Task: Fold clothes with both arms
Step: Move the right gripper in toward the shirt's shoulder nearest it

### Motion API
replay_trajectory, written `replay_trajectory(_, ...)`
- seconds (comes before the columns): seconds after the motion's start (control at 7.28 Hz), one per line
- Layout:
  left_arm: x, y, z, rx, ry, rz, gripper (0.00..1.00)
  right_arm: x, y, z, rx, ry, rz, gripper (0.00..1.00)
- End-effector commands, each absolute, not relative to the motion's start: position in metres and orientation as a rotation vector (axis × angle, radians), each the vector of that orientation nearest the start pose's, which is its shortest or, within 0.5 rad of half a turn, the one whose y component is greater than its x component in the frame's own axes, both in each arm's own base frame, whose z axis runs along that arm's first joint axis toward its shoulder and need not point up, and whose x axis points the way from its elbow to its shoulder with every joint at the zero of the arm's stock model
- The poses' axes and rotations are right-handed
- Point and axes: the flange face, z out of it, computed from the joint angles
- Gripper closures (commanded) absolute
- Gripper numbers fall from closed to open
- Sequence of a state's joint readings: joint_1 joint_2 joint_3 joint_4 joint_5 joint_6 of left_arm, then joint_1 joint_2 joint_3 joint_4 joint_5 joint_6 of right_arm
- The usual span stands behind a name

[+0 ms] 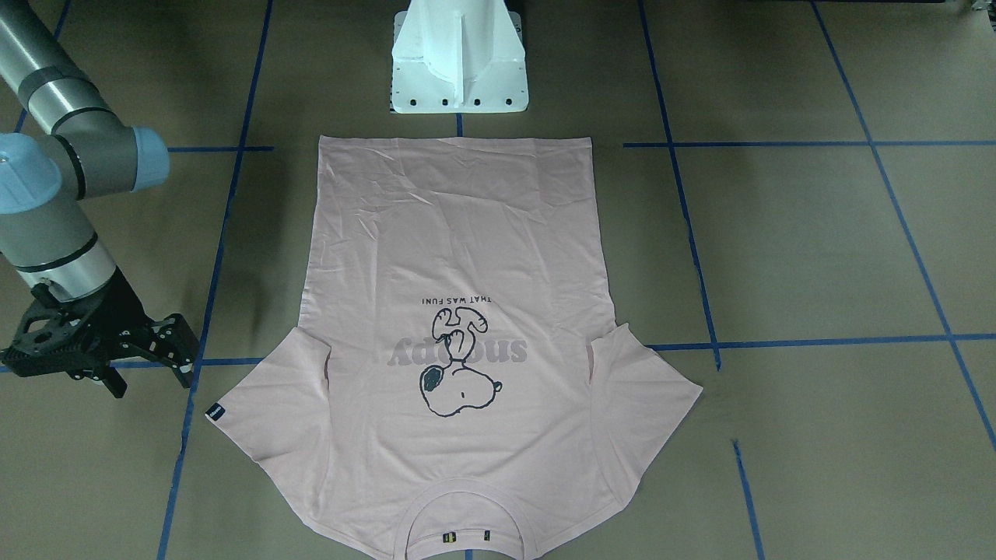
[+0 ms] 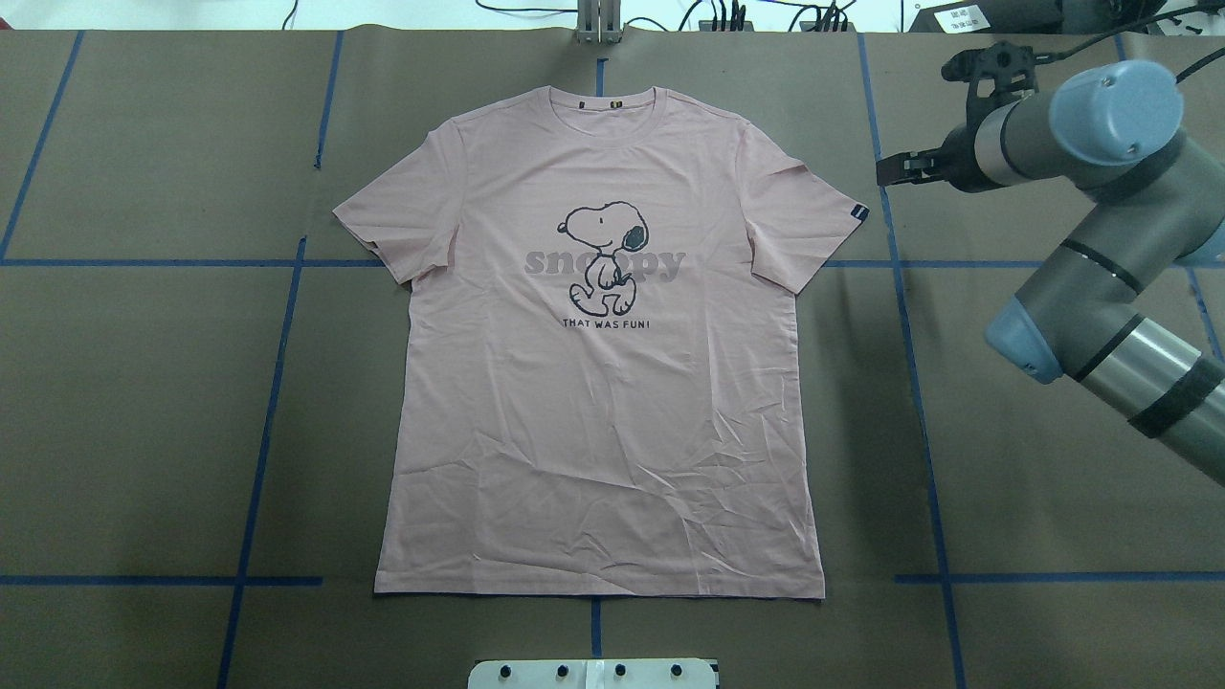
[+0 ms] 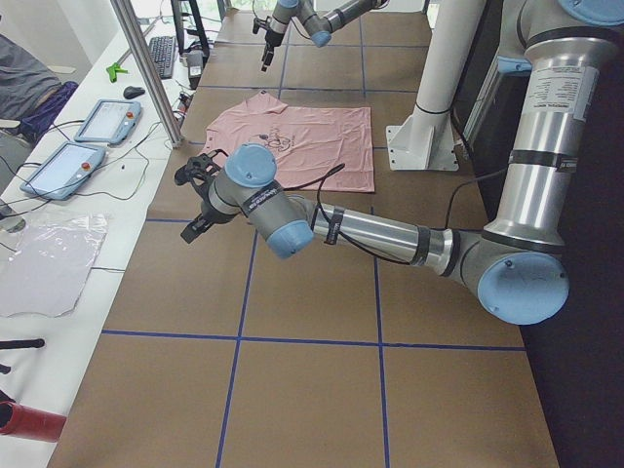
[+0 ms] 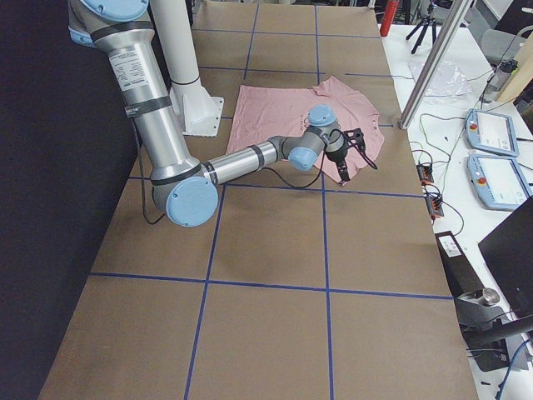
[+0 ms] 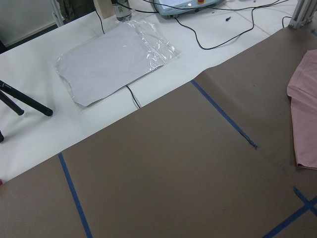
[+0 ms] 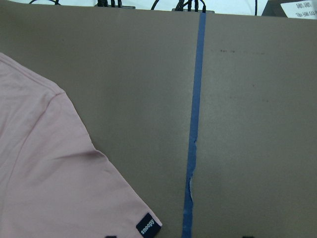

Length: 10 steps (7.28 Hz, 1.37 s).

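Note:
The pale pink T-shirt [image 2: 598,344] lies flat and face up in the middle of the table, collar [image 2: 601,100] away from the robot. My right gripper [image 1: 144,362] hangs open just off the tip of the sleeve that carries a small dark label [image 2: 859,212], touching nothing. The right wrist view shows that sleeve [image 6: 49,173] and its label [image 6: 148,227] below the camera. My left gripper [image 3: 200,222] hovers over bare table past the other sleeve, wide open. The left wrist view catches that sleeve's edge [image 5: 304,119].
The white pedestal base [image 1: 459,58] stands at the shirt's hem side. Blue tape lines [image 2: 904,316] cross the brown table cover. A white bench along the far side holds tablets [image 3: 102,122], cables and a plastic bag [image 5: 114,64]; a metal pole [image 3: 146,68] rises there.

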<state>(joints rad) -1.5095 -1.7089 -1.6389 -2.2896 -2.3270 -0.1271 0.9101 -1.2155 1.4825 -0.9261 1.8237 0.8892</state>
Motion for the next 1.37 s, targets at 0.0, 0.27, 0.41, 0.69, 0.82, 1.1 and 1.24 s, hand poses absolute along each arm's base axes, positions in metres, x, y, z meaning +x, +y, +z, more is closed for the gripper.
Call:
replay_trajectory(0.0, -0.03, -0.563, 0.467, 0.809, 0.779, 0.291, 0.0, -0.358, -0.581, 0.449, 0.489, -0.833, 0.124, 0.17)
replay_trajectory(0.27, -0.03, -0.563, 0.466, 0.811, 0.778, 0.293, 0.0, -0.391, -0.597, 0.45, 0.502, -0.791, 0.157, 0.22)
replay_trajectory(0.41, -0.031, -0.563, 0.468, 0.809, 0.778, 0.293, 0.0, -0.392, -0.596, 0.453, 0.499, -0.789, 0.156, 0.25)
replay_trajectory(0.69, -0.031, -0.562, 0.468, 0.811, 0.778, 0.294, 0.0, -0.393, -0.597, 0.461, 0.492, -0.78, 0.16, 0.3)
replay_trajectory(0.82, -0.031, -0.562, 0.468, 0.811, 0.778, 0.294, 0.0, -0.395, -0.598, 0.472, 0.486, -0.773, 0.158, 0.31)
replay_trajectory(1.1, -0.031, -0.561, 0.469, 0.813, 0.778, 0.295, 0.0, -0.397, -0.598, 0.476, 0.493, -0.782, 0.155, 0.36)
replay_trajectory(1.24, -0.031, -0.561, 0.469, 0.815, 0.777, 0.295, 0.0, -0.397, -0.598, 0.475, 0.493, -0.783, 0.157, 0.38)
